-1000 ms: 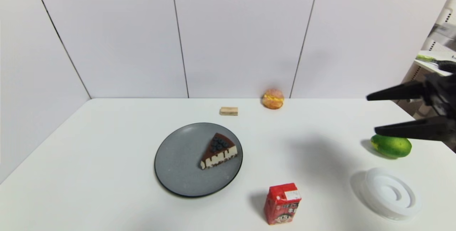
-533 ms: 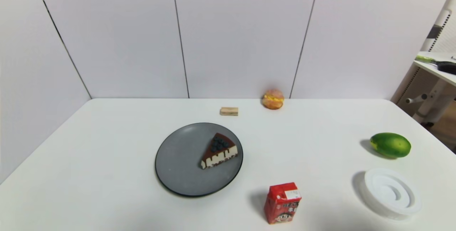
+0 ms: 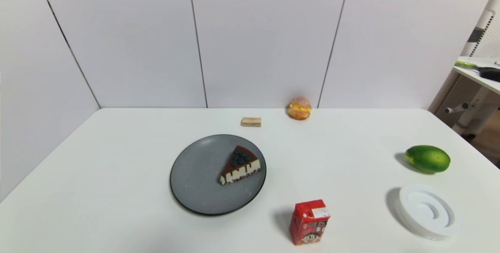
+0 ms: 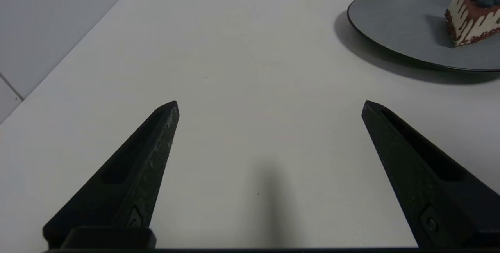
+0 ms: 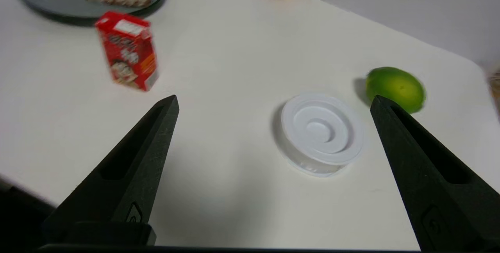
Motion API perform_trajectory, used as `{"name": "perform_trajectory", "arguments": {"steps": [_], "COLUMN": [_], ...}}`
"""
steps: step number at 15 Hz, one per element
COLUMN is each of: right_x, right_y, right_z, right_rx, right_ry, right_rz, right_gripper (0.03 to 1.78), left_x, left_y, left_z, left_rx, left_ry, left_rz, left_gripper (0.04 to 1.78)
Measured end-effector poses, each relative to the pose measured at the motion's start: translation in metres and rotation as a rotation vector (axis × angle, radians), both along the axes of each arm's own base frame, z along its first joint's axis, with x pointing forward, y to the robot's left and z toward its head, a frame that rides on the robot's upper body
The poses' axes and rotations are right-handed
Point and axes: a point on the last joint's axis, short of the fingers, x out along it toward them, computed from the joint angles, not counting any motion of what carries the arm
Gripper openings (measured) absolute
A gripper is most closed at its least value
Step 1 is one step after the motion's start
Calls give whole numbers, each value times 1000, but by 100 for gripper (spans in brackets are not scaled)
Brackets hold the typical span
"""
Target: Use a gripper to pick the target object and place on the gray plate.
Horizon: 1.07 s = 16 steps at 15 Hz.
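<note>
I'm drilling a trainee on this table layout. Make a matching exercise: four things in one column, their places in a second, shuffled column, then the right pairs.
Things:
1. cake slice
2. red carton
3. orange bun
4. green fruit

Places:
A. at the table's far edge, by the wall
B. on the gray plate, toward its right side
C. near the table's right edge, behind the white ringed disc
D. standing on the table, in front and to the right of the plate

Pairs: 1-B, 2-D, 3-A, 4-C
</note>
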Motion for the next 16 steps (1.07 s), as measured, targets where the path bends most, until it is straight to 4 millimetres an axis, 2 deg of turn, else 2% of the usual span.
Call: {"name": "perform_trajectory", "arguments": {"steps": [3, 6, 10, 16], "right_x": [3, 6, 5, -7], "right_y": [-6, -12, -15, -17], "right_z": [-14, -33, -41, -84], "right_rx": [58, 108, 115, 117], "right_ry": [-34, 32, 47, -17], "right_rz": [-123, -262, -229, -253], "right_gripper": [169, 169, 169, 170], "left_x": [0, 0, 0, 0], "left_y": [0, 0, 0, 0], "left_z": [0, 0, 0, 0], "left_rx": [0, 0, 0, 0], "left_ry": [0, 0, 0, 0], "left_rz": [0, 0, 0, 0], "left_gripper": [169, 169, 169, 169]}}
